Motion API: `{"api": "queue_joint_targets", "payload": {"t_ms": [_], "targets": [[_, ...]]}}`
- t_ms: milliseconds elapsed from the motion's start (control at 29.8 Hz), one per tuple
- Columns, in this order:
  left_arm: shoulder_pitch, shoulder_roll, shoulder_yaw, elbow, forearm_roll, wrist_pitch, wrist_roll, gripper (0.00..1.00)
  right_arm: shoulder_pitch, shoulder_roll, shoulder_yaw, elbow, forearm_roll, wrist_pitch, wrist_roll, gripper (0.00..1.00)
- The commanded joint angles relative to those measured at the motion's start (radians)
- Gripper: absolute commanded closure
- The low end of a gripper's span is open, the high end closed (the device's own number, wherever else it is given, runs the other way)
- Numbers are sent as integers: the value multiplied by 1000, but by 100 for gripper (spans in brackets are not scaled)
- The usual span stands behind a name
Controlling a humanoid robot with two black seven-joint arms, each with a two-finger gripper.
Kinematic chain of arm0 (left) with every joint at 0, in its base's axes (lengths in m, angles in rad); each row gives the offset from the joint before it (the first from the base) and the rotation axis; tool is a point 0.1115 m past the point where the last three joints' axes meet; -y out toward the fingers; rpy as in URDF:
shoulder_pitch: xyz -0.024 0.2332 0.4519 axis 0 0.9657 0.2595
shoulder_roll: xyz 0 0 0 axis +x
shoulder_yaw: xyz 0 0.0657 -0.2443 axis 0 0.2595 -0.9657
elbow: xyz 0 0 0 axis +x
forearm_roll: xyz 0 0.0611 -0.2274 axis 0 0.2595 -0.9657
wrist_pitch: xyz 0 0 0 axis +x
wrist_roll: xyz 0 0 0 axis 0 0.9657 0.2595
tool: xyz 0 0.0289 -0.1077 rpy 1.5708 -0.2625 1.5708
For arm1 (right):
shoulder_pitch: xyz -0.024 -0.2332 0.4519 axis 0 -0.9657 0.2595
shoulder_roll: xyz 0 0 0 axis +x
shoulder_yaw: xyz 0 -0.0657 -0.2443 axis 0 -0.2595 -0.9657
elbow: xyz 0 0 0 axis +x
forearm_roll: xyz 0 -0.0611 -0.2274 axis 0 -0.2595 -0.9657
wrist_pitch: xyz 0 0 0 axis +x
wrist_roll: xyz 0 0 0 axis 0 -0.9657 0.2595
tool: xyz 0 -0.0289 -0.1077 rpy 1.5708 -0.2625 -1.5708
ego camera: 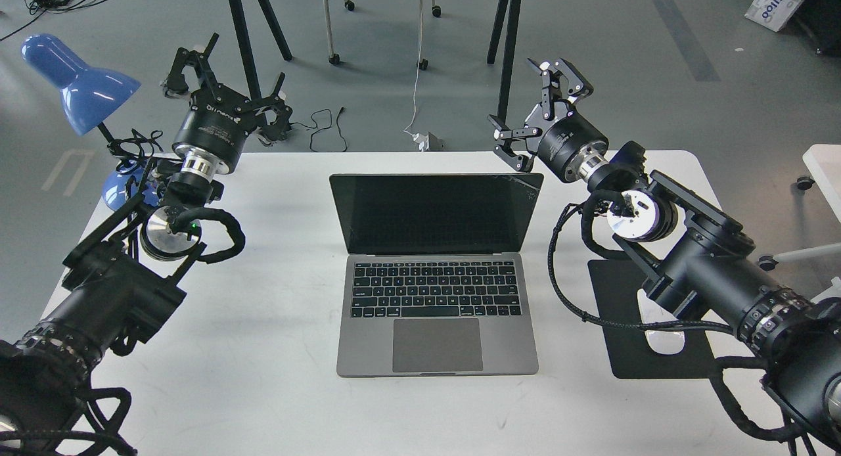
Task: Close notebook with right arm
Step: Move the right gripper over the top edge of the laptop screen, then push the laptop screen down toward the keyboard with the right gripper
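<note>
The notebook [437, 272] stands open in the middle of the white table [276, 390], a slim grey laptop with black keyboard and a black screen cracked at its top right corner. My right gripper [535, 108] is open and empty, just behind and to the right of the screen's top right corner, not touching it. The right arm [696, 259] reaches in from the lower right over the mouse pad. My left gripper [227, 81] is open and empty at the table's far left edge, well away from the notebook.
A blue desk lamp [79, 81] stands at the far left beside my left arm. A black mouse pad [624, 351] with a white mouse [660, 341] lies right of the notebook, partly under my right arm. Black trestle legs [506, 68] stand behind the table.
</note>
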Motion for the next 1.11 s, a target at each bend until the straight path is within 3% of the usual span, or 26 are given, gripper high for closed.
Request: {"api": "queue_joint_targets", "payload": {"t_ms": [0, 638, 1074], "targets": [[1, 0, 0, 0, 0, 0, -1, 0, -12, -6, -39, 44, 0, 2, 0, 0], [1, 0, 0, -2, 0, -1, 0, 0, -172, -209, -116, 353, -28, 7, 2, 0], [2, 0, 0, -2, 0, 0, 0, 0, -271, -232, -182, 449, -112, 10, 5, 0]]}}
